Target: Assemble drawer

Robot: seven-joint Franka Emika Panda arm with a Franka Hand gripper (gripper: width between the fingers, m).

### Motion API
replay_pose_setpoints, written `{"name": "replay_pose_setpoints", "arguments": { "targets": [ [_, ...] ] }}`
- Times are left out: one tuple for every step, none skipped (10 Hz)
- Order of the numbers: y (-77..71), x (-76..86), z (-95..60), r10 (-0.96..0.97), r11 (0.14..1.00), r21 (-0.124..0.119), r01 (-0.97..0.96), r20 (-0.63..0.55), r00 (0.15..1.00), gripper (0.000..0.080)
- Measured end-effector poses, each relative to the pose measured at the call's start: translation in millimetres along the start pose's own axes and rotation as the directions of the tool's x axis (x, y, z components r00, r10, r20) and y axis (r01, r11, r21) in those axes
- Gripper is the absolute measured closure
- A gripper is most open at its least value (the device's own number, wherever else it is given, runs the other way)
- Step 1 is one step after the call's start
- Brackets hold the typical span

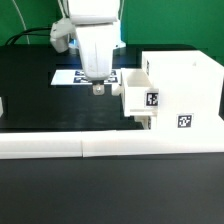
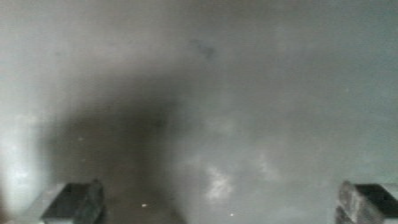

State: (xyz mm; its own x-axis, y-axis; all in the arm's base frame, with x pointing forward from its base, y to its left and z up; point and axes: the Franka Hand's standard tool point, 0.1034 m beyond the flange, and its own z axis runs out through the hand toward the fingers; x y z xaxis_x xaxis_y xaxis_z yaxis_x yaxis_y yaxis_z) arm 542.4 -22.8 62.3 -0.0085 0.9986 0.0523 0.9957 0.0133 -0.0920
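The drawer's white case [image 1: 185, 88] stands at the exterior view's right, with a black-and-white tag on its front. A small tagged tray [image 1: 140, 92] sticks partly out of the case's left side, and a second tray [image 1: 146, 121] shows just below it. My gripper [image 1: 98, 89] hangs over the black table just left of the upper tray, apart from it. In the wrist view my fingertips [image 2: 68, 203] stand wide apart with only blurred dark table between them. The gripper is open and empty.
The marker board [image 1: 70, 76] lies flat on the table behind my gripper. A long low white border rail [image 1: 110, 147] runs across the front. Another white piece [image 1: 2, 105] sits at the exterior view's left edge.
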Motion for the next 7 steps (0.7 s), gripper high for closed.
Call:
{"name": "replay_pose_setpoints", "arguments": {
  "targets": [
    [2.9,6.6,2.3,-0.004,1.0,0.001,0.004,-0.003,1.0,0.0151],
    [7.0,15.0,3.3,0.014,1.0,-0.002,-0.014,-0.007,1.0,0.0151],
    [10.8,25.1,2.7,0.029,1.0,-0.006,-0.029,-0.009,1.0,0.0151],
    [13.5,33.8,1.9,0.037,0.999,-0.01,-0.037,-0.011,0.999,0.0151],
    [17.7,42.8,-0.1,0.054,0.998,-0.016,-0.054,-0.012,0.998,0.0151],
    [20.1,48.5,-0.7,0.064,0.998,-0.019,-0.064,-0.011,0.998,0.0151],
    [20.0,48.4,0.1,0.077,0.997,-0.018,-0.077,-0.011,0.997,0.0151]
  ]
}}
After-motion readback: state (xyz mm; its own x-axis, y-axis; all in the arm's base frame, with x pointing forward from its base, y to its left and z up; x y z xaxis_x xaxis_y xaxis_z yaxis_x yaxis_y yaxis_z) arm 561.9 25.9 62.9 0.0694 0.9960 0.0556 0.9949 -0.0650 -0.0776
